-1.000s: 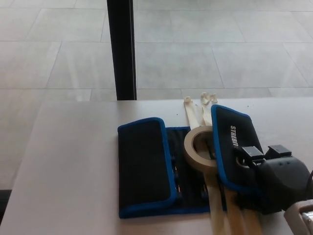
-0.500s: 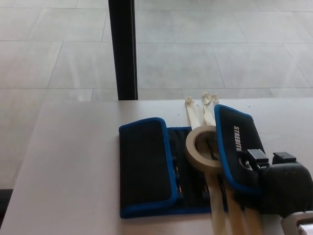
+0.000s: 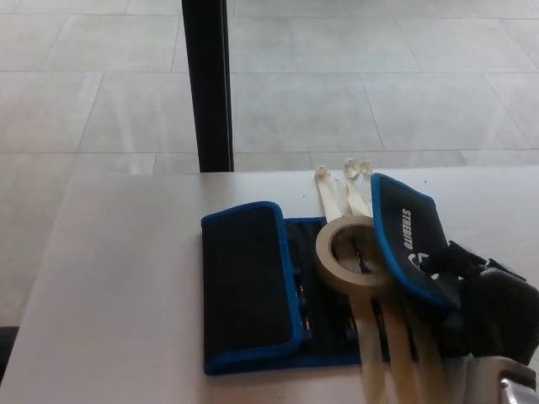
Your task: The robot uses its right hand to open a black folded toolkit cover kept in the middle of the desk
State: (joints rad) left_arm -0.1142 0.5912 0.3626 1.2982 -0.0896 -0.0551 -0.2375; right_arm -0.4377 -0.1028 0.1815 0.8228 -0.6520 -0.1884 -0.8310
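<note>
Now | right hand gripping right flap of toolkit cover | flap long axis near-far, lifted, just left of hand | left hand unseen

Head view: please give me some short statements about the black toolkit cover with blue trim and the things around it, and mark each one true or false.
1. The black toolkit cover with blue trim lies on the pale desk. True.
2. The beige roll of tape lies far from the cover, near the desk's left edge. False: it sits on the cover's middle part, between the two flaps.
3. The robot's black right hand is at the cover's right flap, which is tilted up. True.
4. The cover's left flap stands upright. False: it lies flat.
5. The robot's left hand holds the left flap. False: no left hand shows.
6. A dark vertical post stands behind the desk. True.
</note>
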